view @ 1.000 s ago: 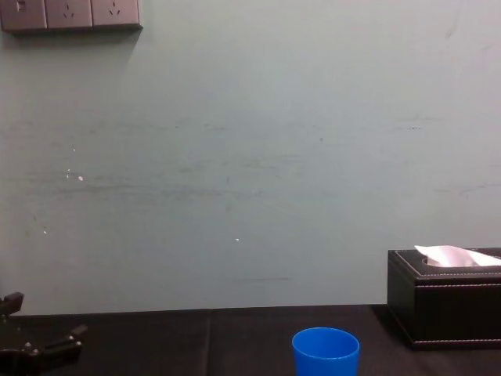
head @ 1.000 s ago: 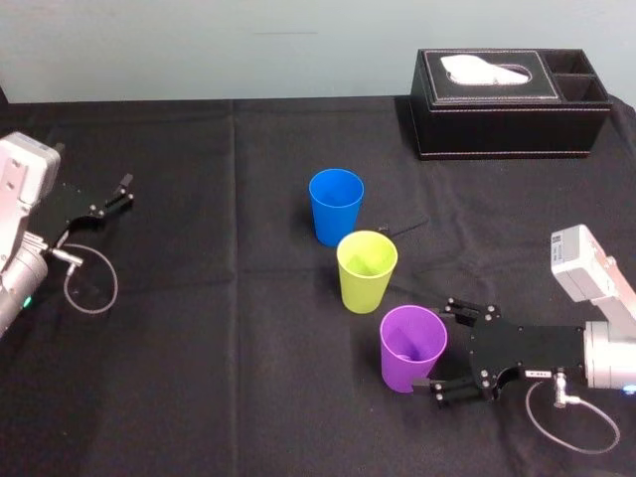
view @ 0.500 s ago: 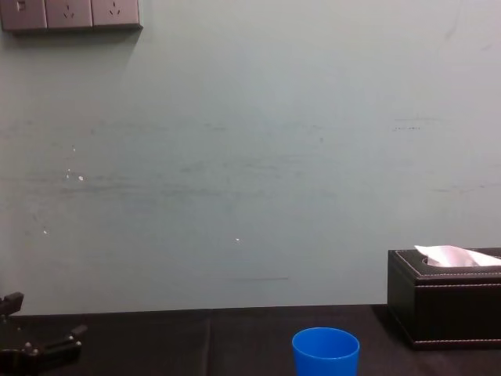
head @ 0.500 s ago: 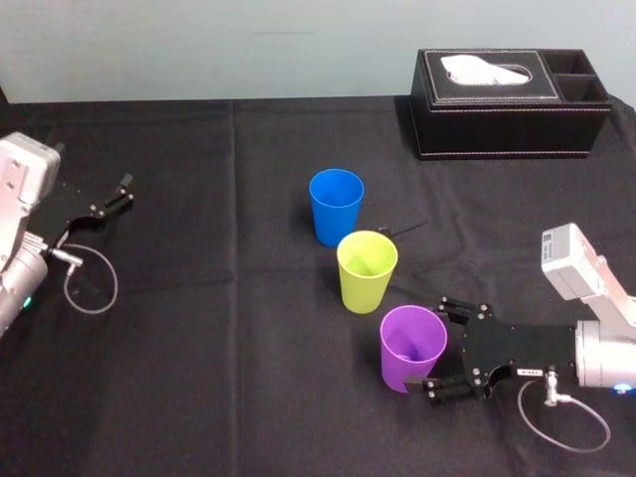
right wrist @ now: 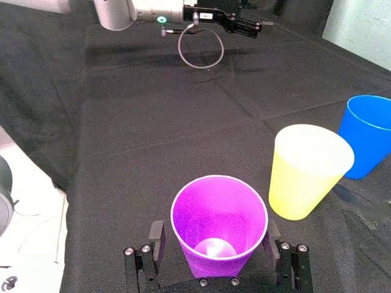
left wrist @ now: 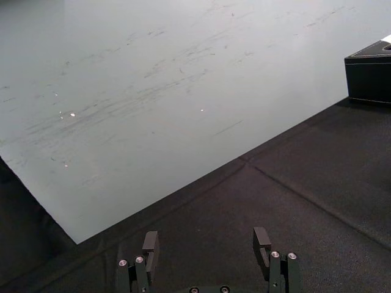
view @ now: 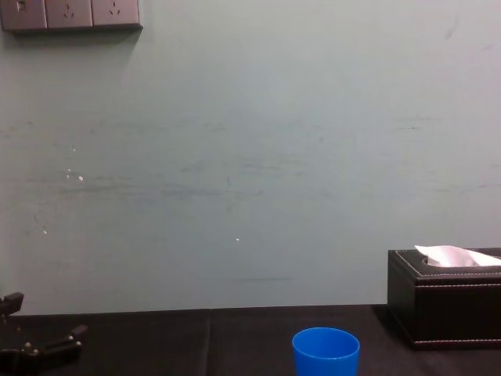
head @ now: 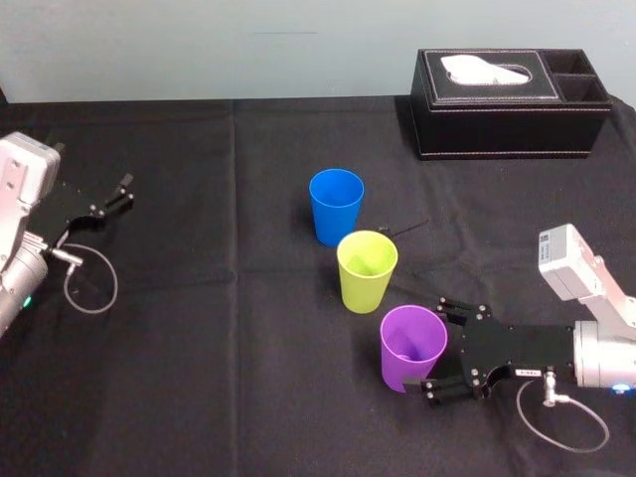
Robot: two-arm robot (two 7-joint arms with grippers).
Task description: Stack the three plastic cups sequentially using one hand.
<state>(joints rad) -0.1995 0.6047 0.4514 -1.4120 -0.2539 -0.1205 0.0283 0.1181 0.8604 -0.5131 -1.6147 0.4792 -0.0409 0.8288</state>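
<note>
Three cups stand upright in a diagonal row on the black cloth: the blue cup (head: 335, 204) farthest, the yellow-green cup (head: 367, 268) in the middle, the purple cup (head: 412, 346) nearest. My right gripper (head: 437, 348) is open and low at the purple cup's right side. In the right wrist view the purple cup (right wrist: 219, 223) sits between the two fingers of that gripper (right wrist: 212, 235), with a gap on one side. Beyond it stand the yellow-green cup (right wrist: 308, 177) and the blue cup (right wrist: 369, 134). My left gripper (head: 127, 191) rests open at the far left.
A black leather tissue box (head: 512, 99) stands at the back right of the table. The black cloth (head: 219, 328) is bare to the left of the cups. The chest view catches the blue cup's rim (view: 326, 352) and the tissue box (view: 446, 301).
My right gripper has slid a little to the left, so its fingers reach farther around the purple cup. The cups and the left arm have not moved.
</note>
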